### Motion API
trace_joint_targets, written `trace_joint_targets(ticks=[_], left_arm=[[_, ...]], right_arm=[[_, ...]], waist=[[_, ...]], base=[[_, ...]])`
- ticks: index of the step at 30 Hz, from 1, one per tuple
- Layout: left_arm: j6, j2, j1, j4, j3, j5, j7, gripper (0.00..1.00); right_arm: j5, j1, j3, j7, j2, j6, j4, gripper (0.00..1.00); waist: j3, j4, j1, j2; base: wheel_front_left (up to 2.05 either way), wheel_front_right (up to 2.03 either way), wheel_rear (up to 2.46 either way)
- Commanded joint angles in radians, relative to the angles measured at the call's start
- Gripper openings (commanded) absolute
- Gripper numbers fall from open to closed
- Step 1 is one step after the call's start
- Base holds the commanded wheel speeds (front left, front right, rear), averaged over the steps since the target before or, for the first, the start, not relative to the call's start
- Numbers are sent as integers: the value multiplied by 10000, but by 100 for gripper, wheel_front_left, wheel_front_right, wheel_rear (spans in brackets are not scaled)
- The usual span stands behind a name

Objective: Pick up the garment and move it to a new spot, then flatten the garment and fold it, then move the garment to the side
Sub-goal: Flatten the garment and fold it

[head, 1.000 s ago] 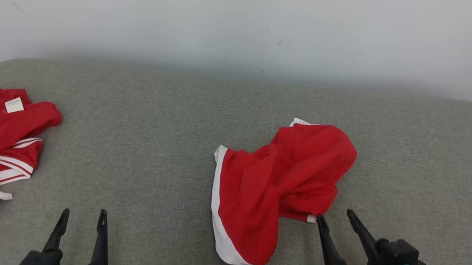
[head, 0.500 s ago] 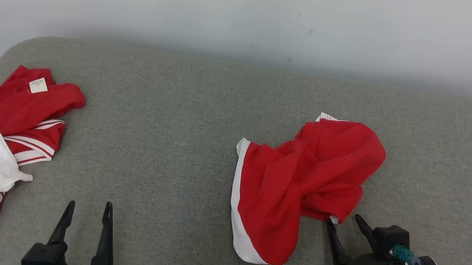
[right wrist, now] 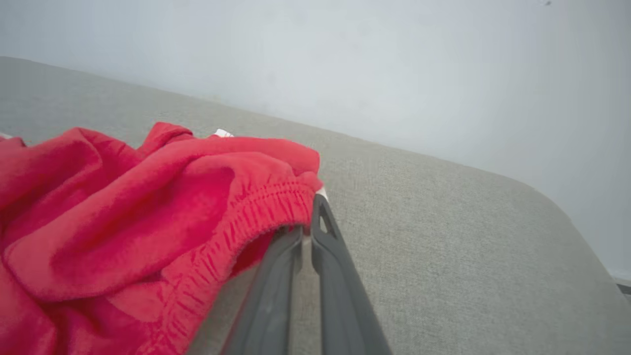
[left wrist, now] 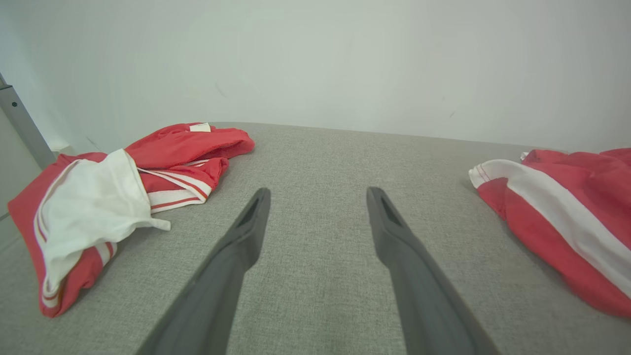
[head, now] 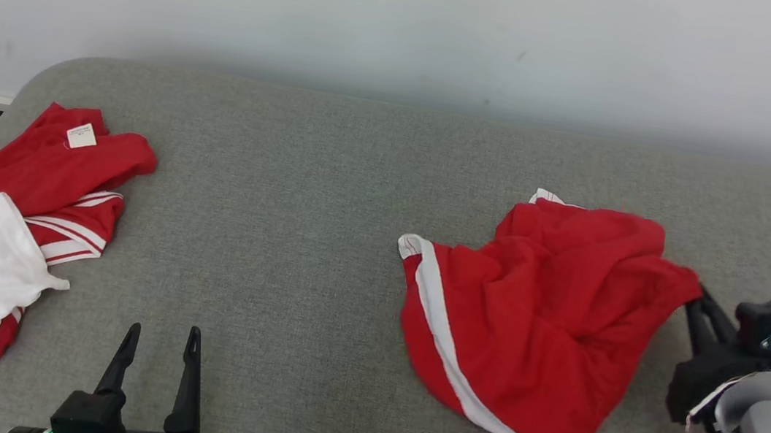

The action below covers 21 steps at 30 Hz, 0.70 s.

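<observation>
Grey padded surface point(head: 301, 184) bears the red garment point(head: 542, 317) right of centre, its elastic edge pinched by the right gripper point(head: 697, 299), cloth extending leftward from it; the left gripper point(head: 164, 329), spread, stands well apart.

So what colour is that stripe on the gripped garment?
White stripe on the red garment; clearest in the head view.

The head view looks down from above over the grey bench point(head: 301, 184) toward the wall point(head: 409, 21). Both wrist views sit low, near the bench surface, facing the same wall. All three share the red garment point(head: 542, 317).
</observation>
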Motion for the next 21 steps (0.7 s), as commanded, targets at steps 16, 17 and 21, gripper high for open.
trace_joint_targets(ticks=[16,17,21], left_arm=[[-156,-222,66,202,62,166,-35,100],[-169,-207,118,206,96,171,-35,100],[-159,-168,289,92,242,168,-35,100]], right_arm=[[441,-1252,625,206,-856,10,1739,100],[549,-1167,602,135,-808,10,1653,100],[861,-619,673,-9,-773,10,1148,100]], waist=[[-184,300,-1,-1],[-285,210,-1,-1],[-497,-234,-1,-1]], base=[[0,0,0],[0,0,0],[0,0,0]])
